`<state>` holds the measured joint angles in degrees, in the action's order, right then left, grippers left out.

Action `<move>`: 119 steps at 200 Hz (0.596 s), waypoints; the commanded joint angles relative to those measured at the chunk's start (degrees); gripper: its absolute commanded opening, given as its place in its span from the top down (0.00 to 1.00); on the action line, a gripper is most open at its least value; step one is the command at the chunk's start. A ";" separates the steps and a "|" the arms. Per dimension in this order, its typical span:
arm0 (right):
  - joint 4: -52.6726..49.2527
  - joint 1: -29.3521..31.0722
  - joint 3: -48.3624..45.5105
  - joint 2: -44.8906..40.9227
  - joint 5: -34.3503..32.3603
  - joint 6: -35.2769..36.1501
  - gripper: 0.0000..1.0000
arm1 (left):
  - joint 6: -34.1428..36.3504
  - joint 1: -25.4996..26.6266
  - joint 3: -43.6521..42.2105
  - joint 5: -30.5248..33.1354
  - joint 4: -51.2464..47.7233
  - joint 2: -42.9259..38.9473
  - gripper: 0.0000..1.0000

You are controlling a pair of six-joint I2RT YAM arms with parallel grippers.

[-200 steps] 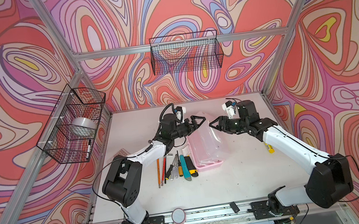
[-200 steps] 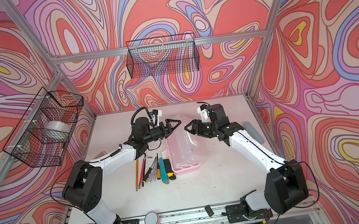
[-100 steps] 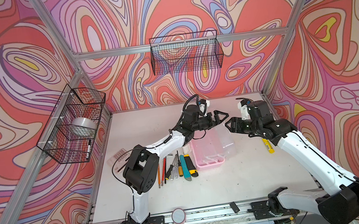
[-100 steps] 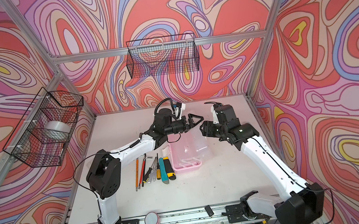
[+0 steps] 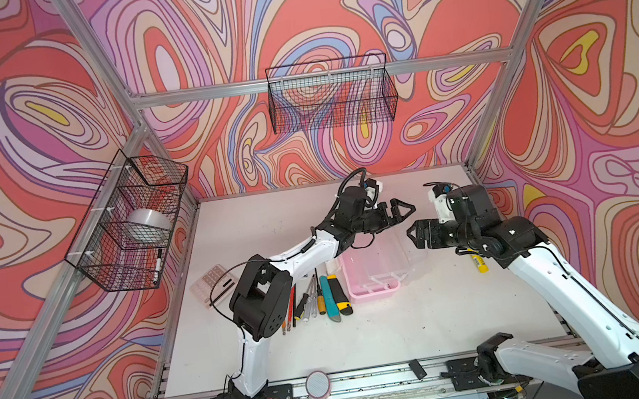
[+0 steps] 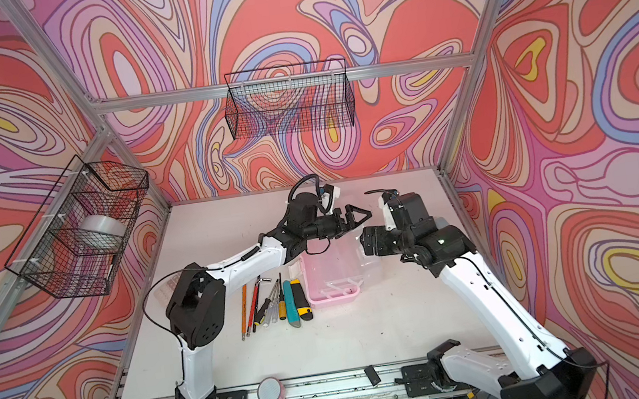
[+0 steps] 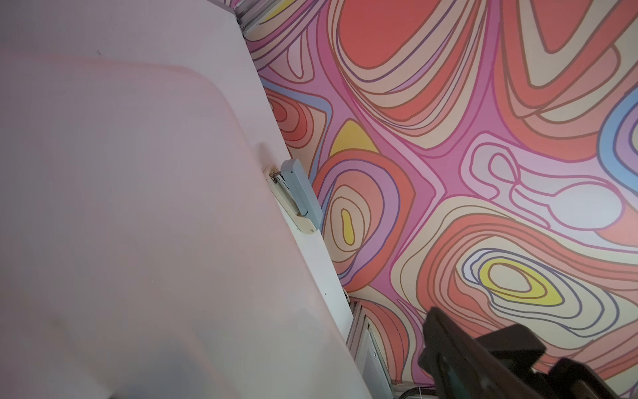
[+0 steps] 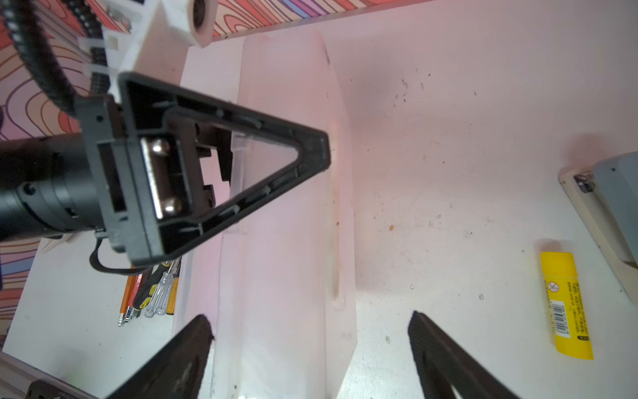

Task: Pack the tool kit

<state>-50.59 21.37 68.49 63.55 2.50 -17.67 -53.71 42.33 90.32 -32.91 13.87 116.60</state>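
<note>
1. Pale pink rectangular plastic tool-kit case lies flat near the middle of the white table and stands open.
2. Its translucent lid is raised on its hinge and stands tilted up off the table; the white handle sits on the case's left side.
3. Tools lie on the table in a row just left of the case, roughly parallel to it. The black-yellow utility knife is nearest, then the teal tool, the screwdrivers and the thin orange and red sticks, partly under the left arm's elbow.
4. Left gripper hovers over the far end of the case, jaws apart, holding nothing.
5. Right gripper hangs over the lid's right part and faces the left gripper with a gap between them. In the right wrist view its fingers are spread wide with the lid below them, gripping nothing.
6. Yellow oblong stick with a barcode label lies right of the lid, near the right arm.
7. Grey-blue and cream oblong bar lies at the table's right edge.
8. Pinkish flat calculator lies at the left, behind the left arm.
9. Black wire basket on the left wall holds a silver tape roll; a second black wire basket hangs on the back wall.
</note>
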 commanded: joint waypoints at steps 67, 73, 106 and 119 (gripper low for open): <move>-1.15 8.52 0.41 5.42 -8.08 -0.34 0.04 | 2.73 -0.60 0.93 0.72 -2.09 -3.19 0.07; -1.52 8.52 0.41 5.50 -9.57 -0.48 0.04 | 2.87 -0.82 0.55 0.72 -2.22 -3.63 0.07; -3.60 8.54 -0.05 6.58 -14.81 -1.61 0.04 | 4.10 -1.72 -3.03 0.78 -3.65 -7.45 0.07; -3.54 8.52 -0.61 6.63 -15.17 -2.10 0.04 | 5.40 -1.81 -4.58 1.16 -5.07 -9.15 0.07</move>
<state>-52.40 29.63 68.73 69.54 -8.21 -18.39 -51.05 41.12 88.03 -32.51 11.25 112.46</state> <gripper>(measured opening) 0.957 0.930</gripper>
